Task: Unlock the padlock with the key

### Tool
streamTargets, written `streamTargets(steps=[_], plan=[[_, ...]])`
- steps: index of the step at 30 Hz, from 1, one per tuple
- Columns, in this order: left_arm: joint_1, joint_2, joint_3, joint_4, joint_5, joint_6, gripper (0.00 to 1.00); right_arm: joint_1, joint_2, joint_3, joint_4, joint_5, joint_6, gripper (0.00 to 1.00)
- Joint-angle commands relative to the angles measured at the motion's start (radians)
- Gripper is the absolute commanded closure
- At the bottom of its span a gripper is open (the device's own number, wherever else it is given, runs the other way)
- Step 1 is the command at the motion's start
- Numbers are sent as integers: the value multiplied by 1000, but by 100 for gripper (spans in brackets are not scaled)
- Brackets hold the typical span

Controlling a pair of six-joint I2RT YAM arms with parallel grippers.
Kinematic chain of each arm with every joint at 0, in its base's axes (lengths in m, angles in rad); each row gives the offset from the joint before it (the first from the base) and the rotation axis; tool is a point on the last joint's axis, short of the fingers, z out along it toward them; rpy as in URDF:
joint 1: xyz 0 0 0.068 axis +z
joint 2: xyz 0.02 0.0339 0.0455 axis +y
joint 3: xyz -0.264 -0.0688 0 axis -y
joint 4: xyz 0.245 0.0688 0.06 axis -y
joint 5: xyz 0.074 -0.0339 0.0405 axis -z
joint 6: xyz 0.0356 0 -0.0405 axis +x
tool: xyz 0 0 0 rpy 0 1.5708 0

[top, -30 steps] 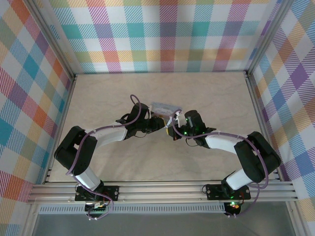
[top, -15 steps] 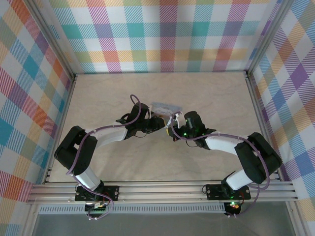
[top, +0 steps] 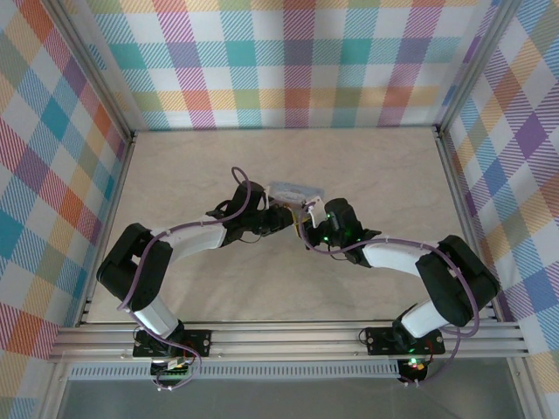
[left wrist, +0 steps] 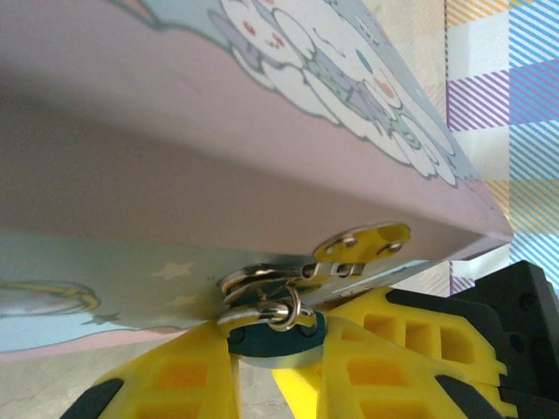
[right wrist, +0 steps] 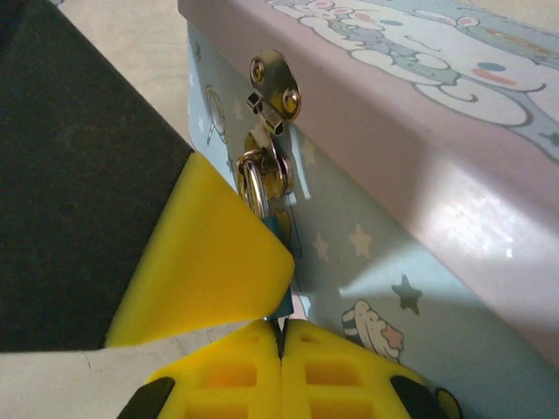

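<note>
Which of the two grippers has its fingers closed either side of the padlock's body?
The left gripper: the padlock hanging from the tin sits between its fingers, whereas the right gripper has its fingers pressed together below, pinching the key.

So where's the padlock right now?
Left wrist view, bottom centre: the padlock hangs from the tin's hasp, pinched between the left gripper's yellow fingers.
</note>
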Motion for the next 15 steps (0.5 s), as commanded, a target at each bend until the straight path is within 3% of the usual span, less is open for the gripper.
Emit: streamTargets(steps=[1, 15], plan=[[-24, 9, 22, -20, 74, 4, 79, 2, -8, 16, 169, 19, -18, 100], [-27, 27, 24, -11, 69, 1, 79, 2, -16, 19, 153, 5, 24, 100]])
